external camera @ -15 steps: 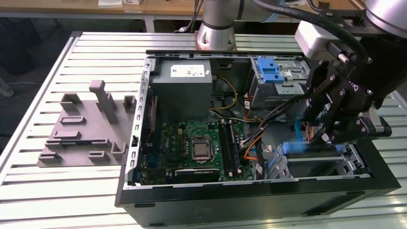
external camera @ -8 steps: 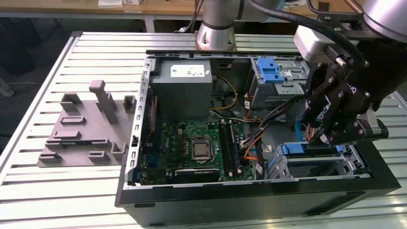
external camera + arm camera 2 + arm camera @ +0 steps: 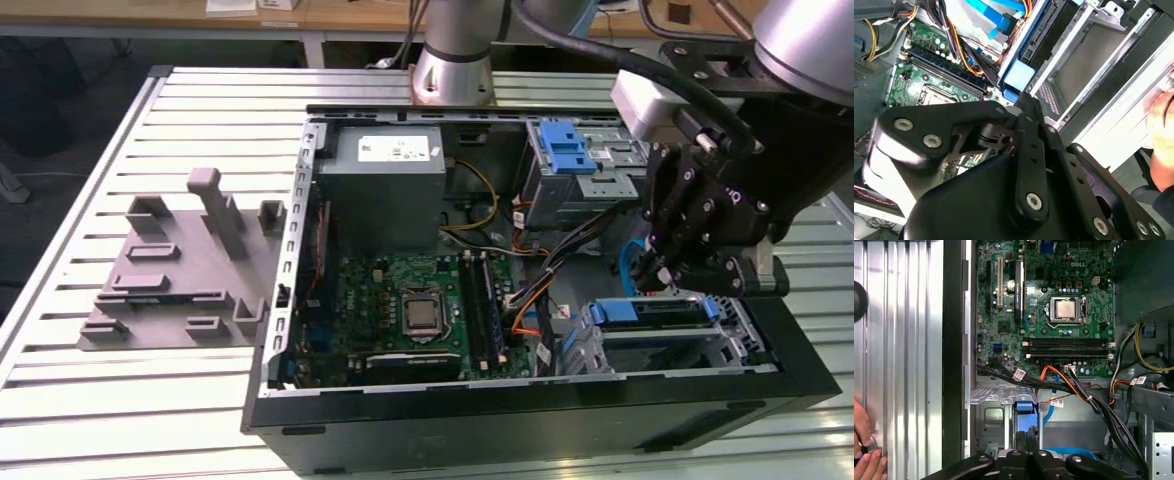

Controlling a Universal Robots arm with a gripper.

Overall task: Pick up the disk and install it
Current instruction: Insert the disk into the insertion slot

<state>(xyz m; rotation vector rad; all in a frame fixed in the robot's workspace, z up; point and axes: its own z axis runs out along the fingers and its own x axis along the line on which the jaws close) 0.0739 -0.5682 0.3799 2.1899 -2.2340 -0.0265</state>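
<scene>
One slatted aluminium table (image 3: 80,400) carries the whole scene, its long ribs running across the exterior view, with a wooden workbench (image 3: 347,12) and the dark floor of the room beyond its far edge. We see the Universal Robots arm (image 3: 454,50) standing at that far edge, and an open computer case (image 3: 534,425) lying on its side on the slats toward the exterior view's right. A grey moulded fixture (image 3: 174,270) rests on the table just beside the case, on the exterior view's left. Inside the case a grey power supply (image 3: 387,170) sits at the far end. The green motherboard (image 3: 400,310) lies nearer the camera with its processor socket (image 3: 420,312) uncovered, and bundles of black, orange and yellow cables (image 3: 1079,390) run from the board toward the drive cage. The gripper (image 3: 657,282) hangs over the near corner of the case on the exterior view's right. We make out its black fingers drawn together with nothing between them, the tips just above the disk (image 3: 654,312). The disk sits in the metal drive cage in that corner, its blue carrier frame showing at the cage's open top. In both wrist views the blue end of the carrier lies just past the fingertips. A person's hand (image 3: 866,460) is at the table slats outside the case.
</scene>
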